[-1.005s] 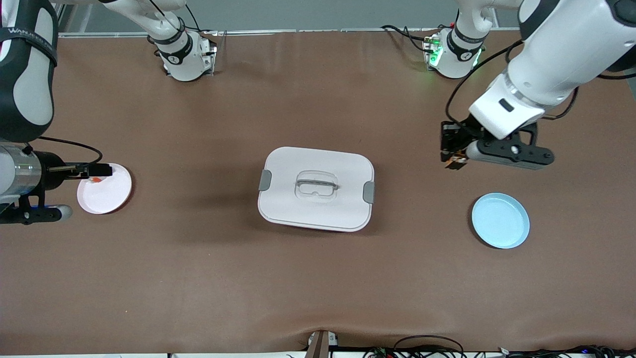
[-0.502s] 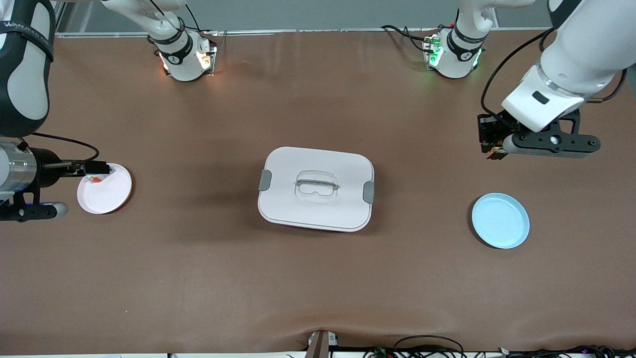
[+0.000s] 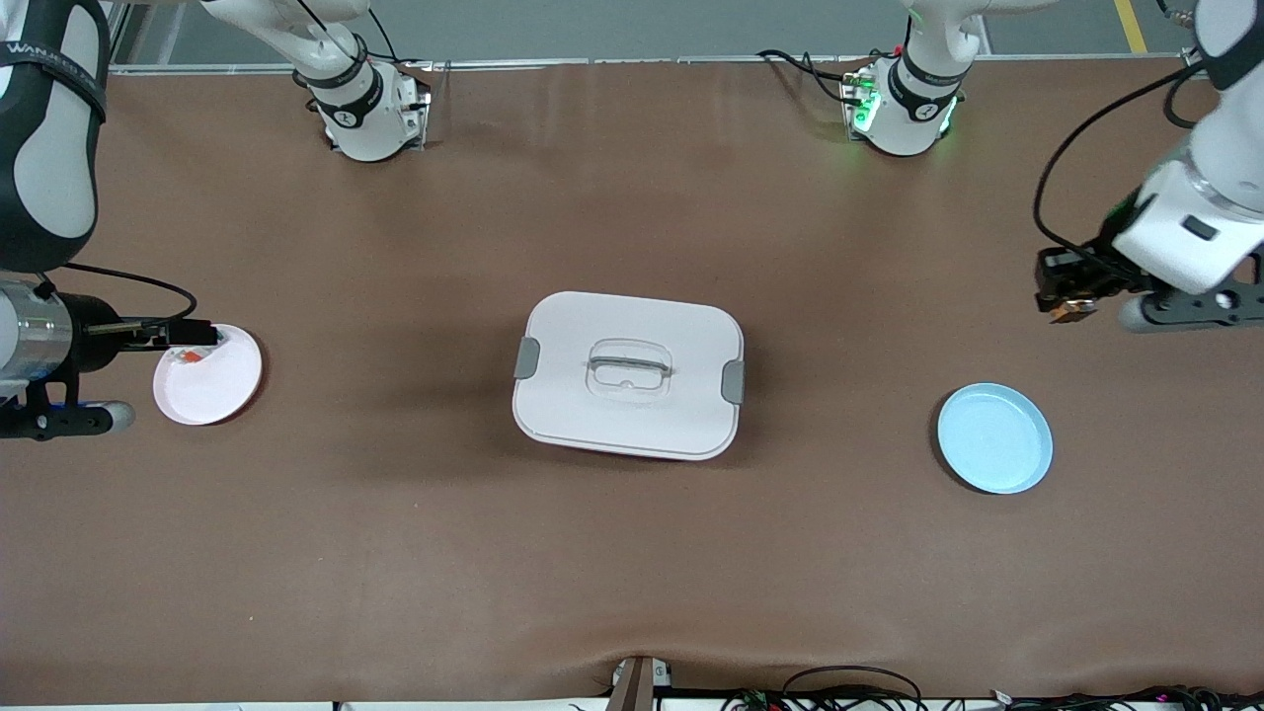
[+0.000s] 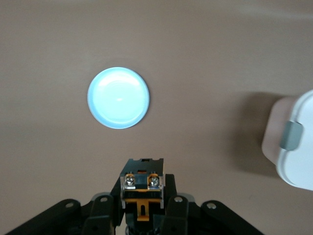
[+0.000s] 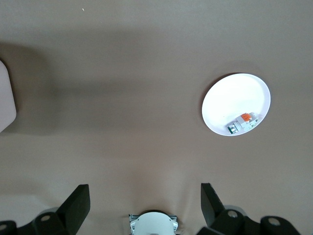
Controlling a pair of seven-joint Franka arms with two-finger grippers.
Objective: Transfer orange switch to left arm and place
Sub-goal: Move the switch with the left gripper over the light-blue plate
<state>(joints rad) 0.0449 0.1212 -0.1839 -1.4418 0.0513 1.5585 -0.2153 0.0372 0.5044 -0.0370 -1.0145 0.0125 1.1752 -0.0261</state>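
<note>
The left gripper (image 3: 1062, 296) pinches the orange switch (image 4: 141, 188) above the table (image 3: 632, 553) at the left arm's end. The right gripper (image 5: 146, 205), spread wide, hangs above the right arm's end.

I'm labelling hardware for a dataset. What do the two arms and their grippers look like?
Both arms are glossy white with black joint bands. The right arm carries a black band with white lettering and a silver wrist section; black cables run along both. The left arm ends in a white wrist block. The left gripper and right gripper are black, with two fingers each.
</note>
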